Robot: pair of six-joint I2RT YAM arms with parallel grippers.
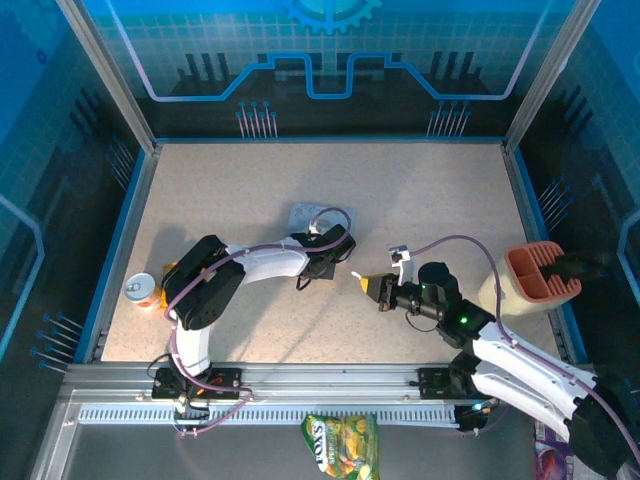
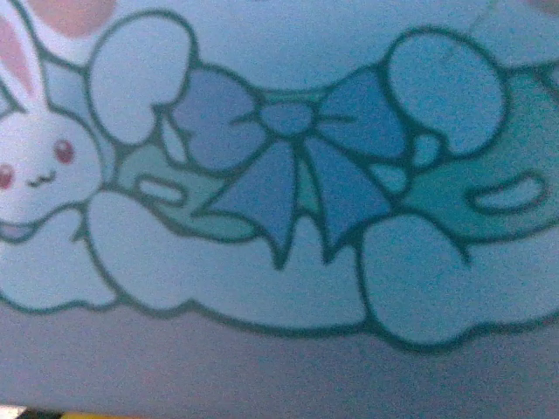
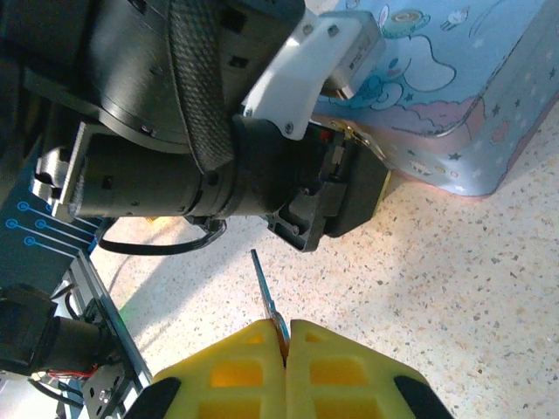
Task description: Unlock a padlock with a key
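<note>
**Key in right pinch, tip aimed at left gripper and tin**

Near to far, R wrist view: right gripper [image 3: 286, 336] has its yellow pads fully closed, pinching the key [image 3: 266, 292] by its base; key = thin sliver, long axis running straight out from the jaws, leaning slightly left, tip touching nothing; just past the tip sits the left gripper [image 1: 340, 242], nosed up against the near edge of the tin [image 3: 454, 113] on the table [image 3: 454, 288]; left jaw gap can't tell, tips hidden behind its own body; padlock not made out, prob. at the tin edge by the left tips (my guess); right arm carries the key, so next move likely hinges on lining the tip w/ the keyhole.
</note>
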